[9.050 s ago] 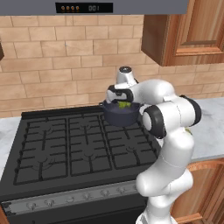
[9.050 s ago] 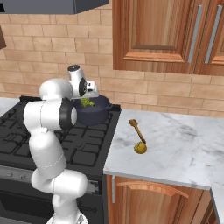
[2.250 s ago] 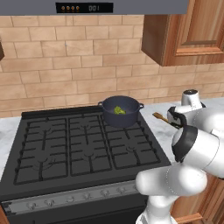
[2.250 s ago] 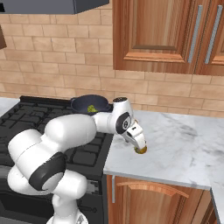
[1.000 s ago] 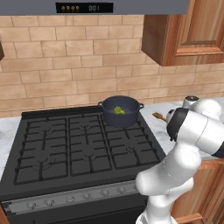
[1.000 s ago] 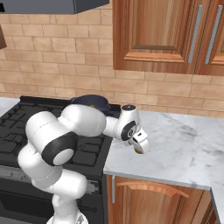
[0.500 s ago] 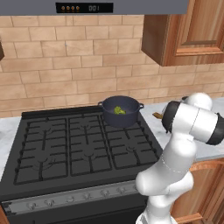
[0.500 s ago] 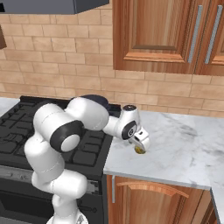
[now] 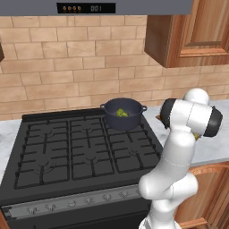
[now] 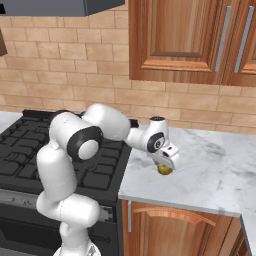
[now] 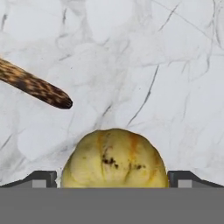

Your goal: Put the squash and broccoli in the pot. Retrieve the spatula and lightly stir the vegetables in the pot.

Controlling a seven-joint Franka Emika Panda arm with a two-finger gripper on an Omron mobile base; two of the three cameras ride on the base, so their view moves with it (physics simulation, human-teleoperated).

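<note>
One pot (image 9: 124, 116) sits at centre frame in the left base view, holding one cluster of vegetables (image 9: 120, 112); the separate lumps cannot be counted. One spatula (image 11: 114, 159) lies on one marble counter (image 10: 210, 170). One stove (image 9: 67, 152) fills the left.

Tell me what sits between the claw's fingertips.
The rounded yellowish squash sits within the open claw; the spatula's speckled brown handle lies off to one side on the marble counter.
</note>
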